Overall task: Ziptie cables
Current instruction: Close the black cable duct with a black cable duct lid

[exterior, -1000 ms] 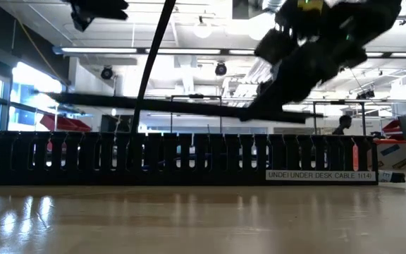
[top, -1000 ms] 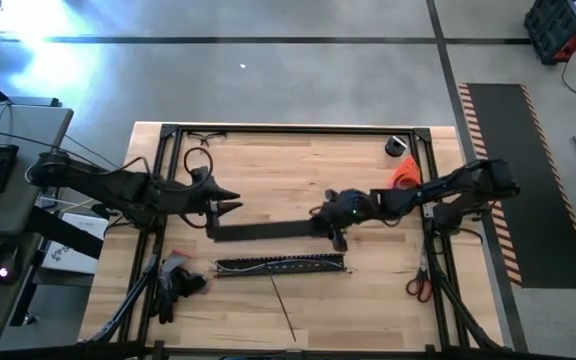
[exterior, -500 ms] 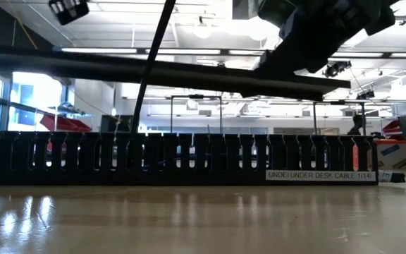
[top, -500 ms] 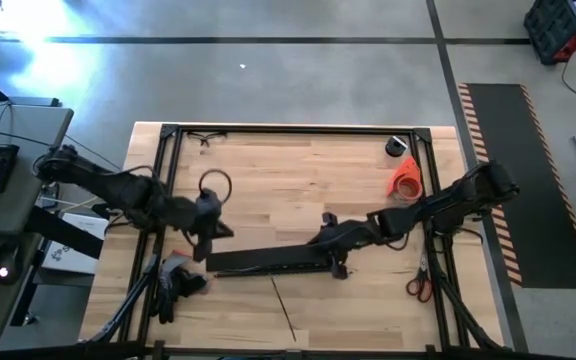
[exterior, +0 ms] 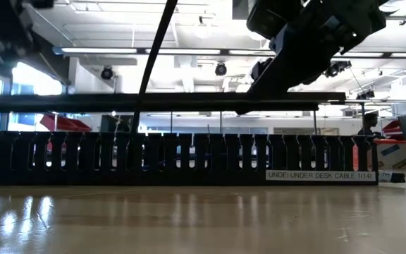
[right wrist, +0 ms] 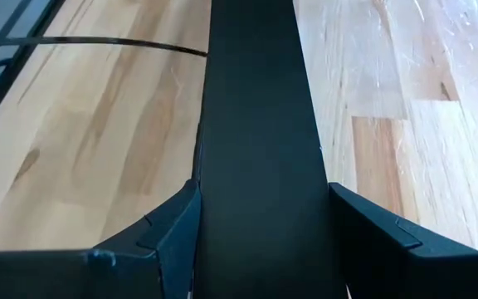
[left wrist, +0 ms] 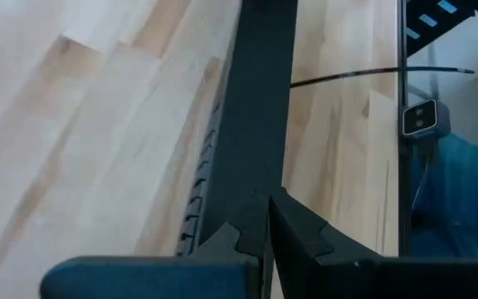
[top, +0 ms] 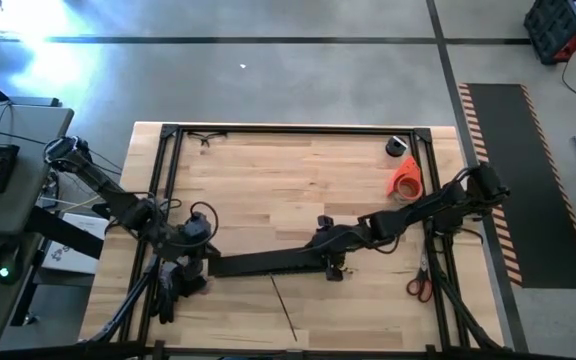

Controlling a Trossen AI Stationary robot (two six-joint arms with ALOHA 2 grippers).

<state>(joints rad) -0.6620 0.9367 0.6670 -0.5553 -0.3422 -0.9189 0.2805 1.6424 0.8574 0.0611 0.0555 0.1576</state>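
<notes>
Holding flat black strip [top: 268, 263]: R tool [right wrist: 260, 241] clamped | L tool [left wrist: 265, 224] together | low view: slotted strip [exterior: 175, 159] beneath

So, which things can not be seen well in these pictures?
- Cables: high view, hidden under the black lid strip held by the right claw.
- Slotted tray: low view, its inside is screened by its wall.
- Left claw: low view, cut off by the top edge.
</notes>
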